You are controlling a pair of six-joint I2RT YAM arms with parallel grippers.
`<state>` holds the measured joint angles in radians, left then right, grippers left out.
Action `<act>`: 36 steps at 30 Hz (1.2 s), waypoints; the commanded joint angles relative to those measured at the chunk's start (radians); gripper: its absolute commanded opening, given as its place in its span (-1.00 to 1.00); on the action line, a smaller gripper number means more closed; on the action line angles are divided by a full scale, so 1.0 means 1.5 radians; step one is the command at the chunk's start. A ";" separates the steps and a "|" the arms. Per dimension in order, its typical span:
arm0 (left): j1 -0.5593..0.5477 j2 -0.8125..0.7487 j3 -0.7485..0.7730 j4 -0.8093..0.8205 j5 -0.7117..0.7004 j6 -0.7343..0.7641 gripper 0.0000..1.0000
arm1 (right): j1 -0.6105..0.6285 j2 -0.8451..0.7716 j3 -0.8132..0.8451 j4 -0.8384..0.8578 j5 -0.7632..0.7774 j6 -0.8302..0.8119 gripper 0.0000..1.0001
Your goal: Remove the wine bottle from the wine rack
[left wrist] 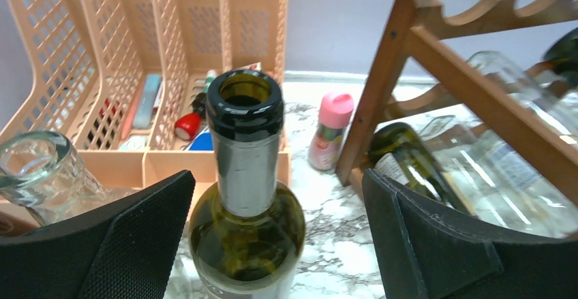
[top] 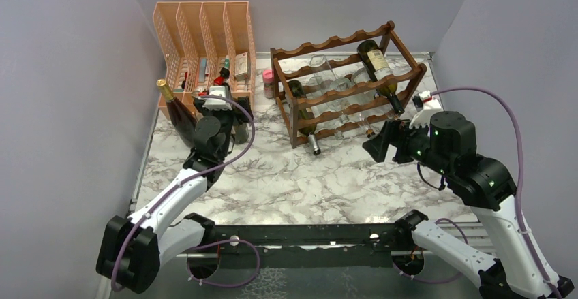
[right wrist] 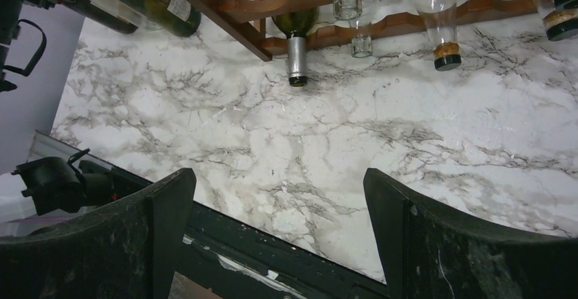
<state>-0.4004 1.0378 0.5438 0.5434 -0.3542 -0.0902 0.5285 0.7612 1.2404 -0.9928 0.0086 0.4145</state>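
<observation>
The wine rack stands at the back of the marble table. It carries several lying bottles: a dark labelled bottle on its top tier, a green bottle low at its left end with the neck poking out in front, and clear glass bottles between them.

Left of the rack, off it, a green wine bottle stands upright on the table, uncorked, with silver foil round its neck. The left gripper brackets this bottle with its jaws spread wide. A gap shows on each side of the neck, so it appears to grip nothing, though the lower body is out of frame.

Left of the rack, beyond the upright bottle, sits a peach mesh file organizer with small items in its slots. A pink-capped little bottle stands just beside the rack's left post. Farther left of the rack a dark bottle with a gold top stands upright.

The right gripper hangs in front of the rack's right half, above bare marble, jaws fully apart and empty.
</observation>
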 commanded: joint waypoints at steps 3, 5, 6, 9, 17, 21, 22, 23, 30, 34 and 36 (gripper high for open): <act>0.004 -0.099 0.034 -0.053 0.136 -0.012 0.98 | 0.000 0.010 -0.024 0.034 0.000 -0.026 0.97; 0.004 -0.127 0.058 -0.096 0.163 -0.009 0.98 | 0.000 0.019 -0.033 0.041 -0.002 -0.027 0.99; 0.004 -0.138 0.074 -0.122 0.176 -0.009 0.98 | 0.000 0.021 -0.039 0.046 -0.003 -0.029 0.99; 0.004 -0.153 0.130 -0.208 0.227 -0.001 0.98 | 0.000 0.023 -0.062 0.070 -0.010 -0.033 1.00; 0.003 -0.129 0.194 -0.221 0.408 -0.038 0.98 | 0.000 0.056 -0.152 0.161 -0.018 -0.014 1.00; 0.003 -0.088 0.218 -0.179 0.458 -0.080 0.98 | -0.004 0.081 -0.180 0.209 -0.020 0.007 1.00; 0.004 -0.073 0.230 -0.174 0.482 -0.090 0.98 | -0.009 0.086 -0.182 0.215 -0.017 0.012 1.00; 0.004 -0.059 0.242 -0.171 0.498 -0.099 0.98 | -0.017 0.091 -0.183 0.222 -0.019 0.016 1.00; -0.003 0.008 0.281 -0.137 0.558 -0.123 0.95 | -0.146 0.122 -0.199 0.247 -0.101 0.010 0.99; -0.040 0.008 0.268 -0.136 0.543 -0.074 0.95 | -0.260 0.127 -0.217 0.250 -0.169 -0.002 1.00; -0.063 0.004 0.255 -0.135 0.515 -0.051 0.95 | -0.296 0.127 -0.219 0.237 -0.161 -0.004 1.00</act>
<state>-0.4286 1.0554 0.9352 0.2943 0.4240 -0.2337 0.1738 0.9562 0.9295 -0.6483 -0.1619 0.4244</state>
